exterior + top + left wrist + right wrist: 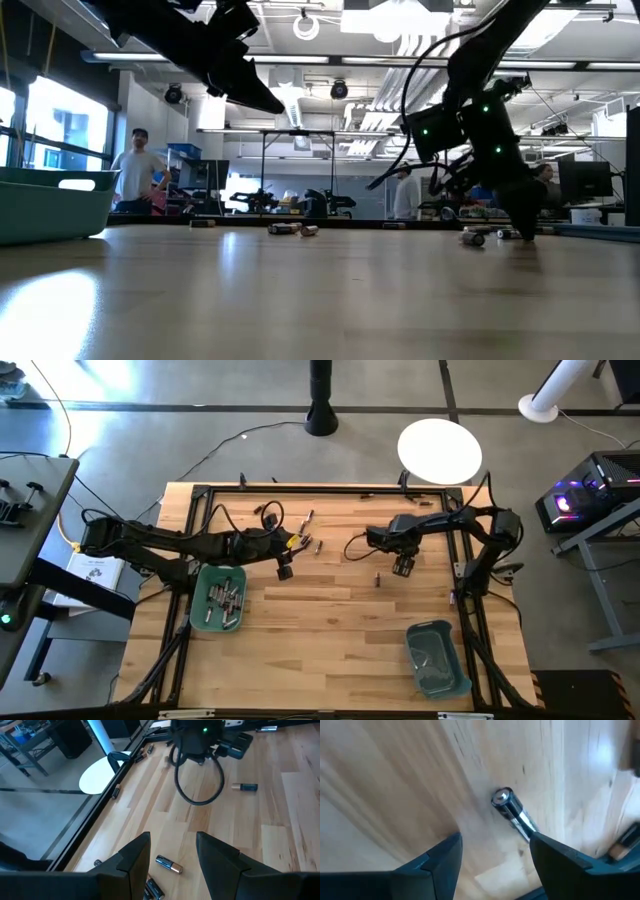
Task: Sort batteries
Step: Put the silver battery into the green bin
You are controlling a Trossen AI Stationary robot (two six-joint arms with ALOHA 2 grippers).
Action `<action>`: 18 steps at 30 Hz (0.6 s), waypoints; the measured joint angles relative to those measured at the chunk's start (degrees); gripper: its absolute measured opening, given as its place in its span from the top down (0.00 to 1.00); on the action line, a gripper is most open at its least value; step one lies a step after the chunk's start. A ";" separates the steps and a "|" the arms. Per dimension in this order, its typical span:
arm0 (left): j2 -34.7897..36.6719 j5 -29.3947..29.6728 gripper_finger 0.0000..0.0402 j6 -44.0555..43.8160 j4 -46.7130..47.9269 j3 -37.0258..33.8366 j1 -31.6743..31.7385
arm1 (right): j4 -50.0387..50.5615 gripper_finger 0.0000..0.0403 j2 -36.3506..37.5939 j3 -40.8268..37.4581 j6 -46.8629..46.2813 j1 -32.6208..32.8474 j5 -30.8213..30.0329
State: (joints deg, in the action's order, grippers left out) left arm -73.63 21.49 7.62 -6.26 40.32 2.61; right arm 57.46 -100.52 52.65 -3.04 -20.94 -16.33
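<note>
At centre-left the left gripper [284, 571] hangs open and empty over loose batteries [306, 544], while centre-right the right gripper [403, 567] gapes above a silvery battery [514, 813], which may roll away if nudged off-centre.

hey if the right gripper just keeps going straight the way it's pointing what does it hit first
Most likely the silvery battery lying on the table. It sits just ahead of the open right gripper, slightly toward one finger; depth is hard to judge.

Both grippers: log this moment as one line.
left gripper: open, above copper battery | right gripper: open, over silver battery | nothing held
</note>
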 joint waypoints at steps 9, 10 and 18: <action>0.00 -0.10 0.62 -0.43 -0.02 0.00 -0.02 | -1.16 0.47 -3.29 4.40 14.12 -4.65 0.27; 0.00 -0.10 0.62 -0.64 -0.02 0.00 -0.02 | -1.24 0.48 -3.36 4.76 15.18 -4.63 0.78; 0.00 -0.37 0.62 -1.55 -0.02 0.00 -0.04 | -1.72 0.55 -3.53 8.77 11.40 -4.66 2.50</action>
State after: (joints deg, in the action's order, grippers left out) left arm -73.63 21.12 6.07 -6.28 40.32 2.57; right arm 55.74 -104.05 61.42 8.36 -25.60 -13.84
